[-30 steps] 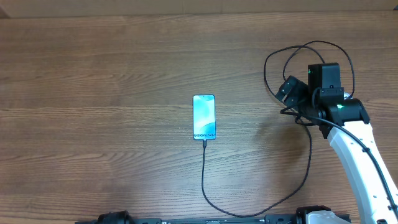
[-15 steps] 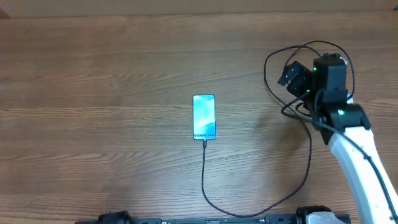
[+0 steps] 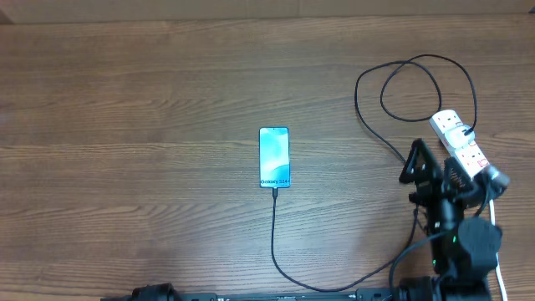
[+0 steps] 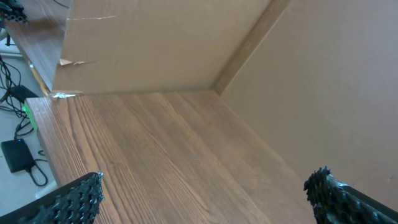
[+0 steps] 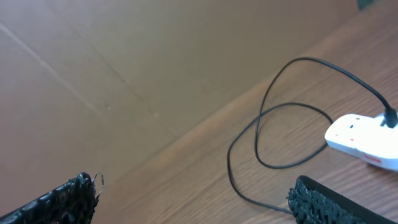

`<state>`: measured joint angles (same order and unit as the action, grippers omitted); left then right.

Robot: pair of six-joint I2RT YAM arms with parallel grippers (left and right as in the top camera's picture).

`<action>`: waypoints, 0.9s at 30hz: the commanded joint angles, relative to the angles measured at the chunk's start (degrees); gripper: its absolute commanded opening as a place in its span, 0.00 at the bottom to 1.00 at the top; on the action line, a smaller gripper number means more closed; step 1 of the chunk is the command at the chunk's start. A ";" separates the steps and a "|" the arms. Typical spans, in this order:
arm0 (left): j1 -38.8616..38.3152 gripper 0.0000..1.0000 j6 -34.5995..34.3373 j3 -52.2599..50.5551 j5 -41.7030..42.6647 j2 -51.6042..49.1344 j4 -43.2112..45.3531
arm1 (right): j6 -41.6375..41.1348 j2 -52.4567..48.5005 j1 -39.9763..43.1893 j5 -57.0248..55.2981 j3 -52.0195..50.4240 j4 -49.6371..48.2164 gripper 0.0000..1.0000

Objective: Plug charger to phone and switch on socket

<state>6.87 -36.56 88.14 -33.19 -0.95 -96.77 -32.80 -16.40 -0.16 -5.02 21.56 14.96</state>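
Note:
The phone (image 3: 274, 157) lies in the middle of the table, its light blue screen up. The thin black charger cable (image 3: 274, 234) runs from the phone's near end, curves right along the front edge and loops at the far right (image 3: 411, 79). The white socket strip (image 3: 461, 146) lies at the right with the charger plugged into its middle; it also shows in the right wrist view (image 5: 364, 140). My right gripper (image 3: 415, 163) is open and empty, just left of the socket near the front right. My left gripper (image 4: 205, 196) is open and empty over bare table.
A brown cardboard wall (image 4: 161, 43) stands along the table's far side. Off the table's left edge, cables and a black adapter (image 4: 15, 155) lie on the floor.
My right arm has pulled back from over the socket toward the front right edge. The socket is now uncovered. The phone and cable have not moved.

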 commanded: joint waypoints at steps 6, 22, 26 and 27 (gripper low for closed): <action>0.33 1.00 -0.74 -0.09 -0.20 0.68 0.00 | 0.28 14.01 1.62 5.88 -12.20 -7.21 1.00; 0.33 1.00 -0.74 -0.09 -0.22 0.68 0.00 | 1.81 16.28 0.22 -1.75 -21.14 -18.71 1.00; 0.33 1.00 -0.74 -0.09 -0.22 0.68 0.00 | 1.79 16.28 0.24 -3.21 -21.14 -12.50 1.00; 0.33 1.00 -0.74 -0.09 -0.22 0.68 0.00 | 2.05 16.28 0.22 -3.54 -21.14 -10.45 1.00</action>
<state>6.87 -36.56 88.14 -33.19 -0.95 -96.84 -31.53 -0.62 0.54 -6.44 1.06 2.04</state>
